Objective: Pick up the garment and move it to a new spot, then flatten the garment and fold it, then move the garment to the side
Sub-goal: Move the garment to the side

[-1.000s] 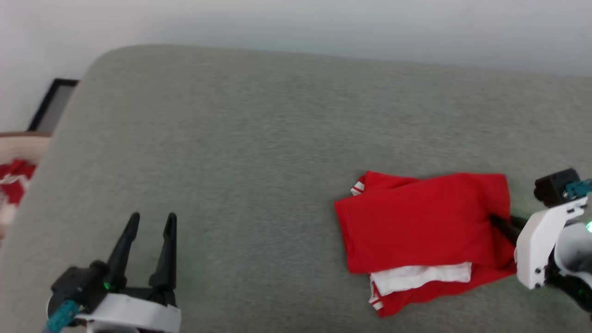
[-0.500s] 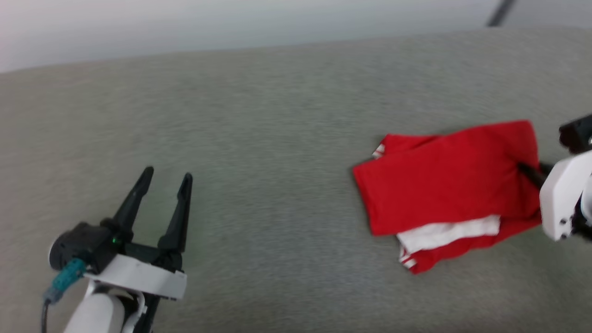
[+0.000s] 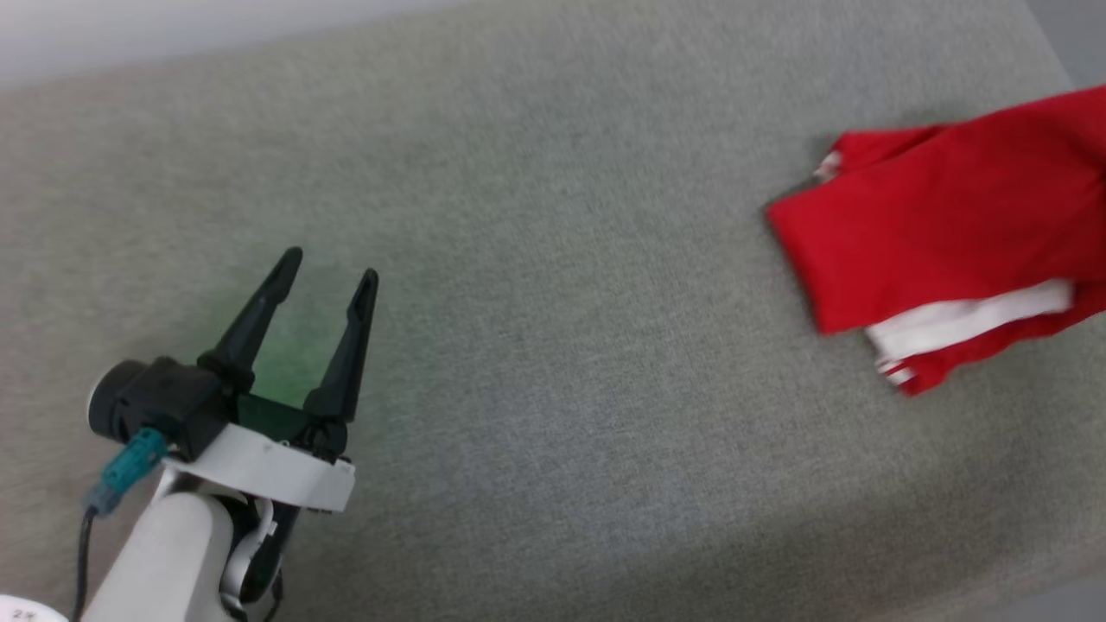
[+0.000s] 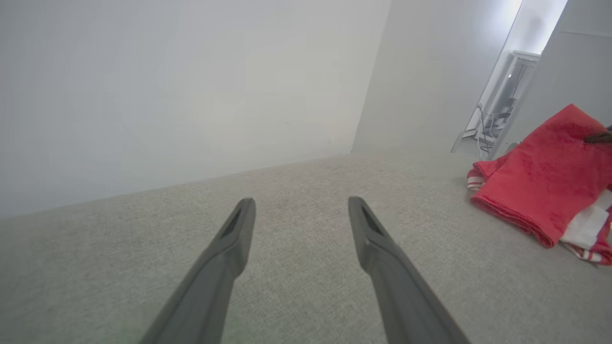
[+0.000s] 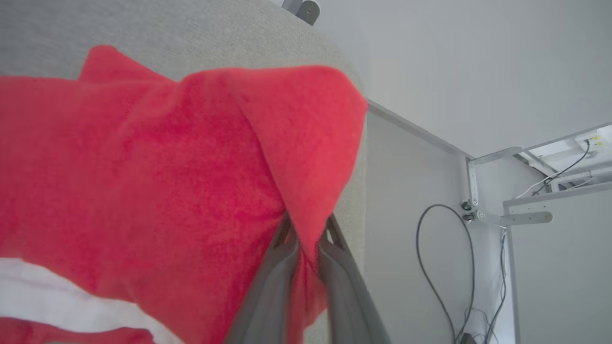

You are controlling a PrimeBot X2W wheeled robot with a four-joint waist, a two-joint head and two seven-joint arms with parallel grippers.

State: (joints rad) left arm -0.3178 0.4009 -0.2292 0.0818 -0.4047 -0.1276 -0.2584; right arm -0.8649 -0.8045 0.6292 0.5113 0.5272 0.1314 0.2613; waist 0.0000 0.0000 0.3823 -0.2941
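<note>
My right claw point(image 5: 308, 229) is pinched together on a raised corner of the folded red jersey point(image 3: 942, 225), which lies at the right edge of the grey upholstered surface point(image 3: 562, 345), near its far corner. I judge the grip sits there so the fold can slide aside in one piece. My left claw point(image 3: 332, 263) hangs spread and empty over the near left part, out of the way.

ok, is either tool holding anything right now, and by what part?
Right tool is shut on the red shirt, pinching a raised fold near its edge. Left tool is open, holding nothing.
</note>
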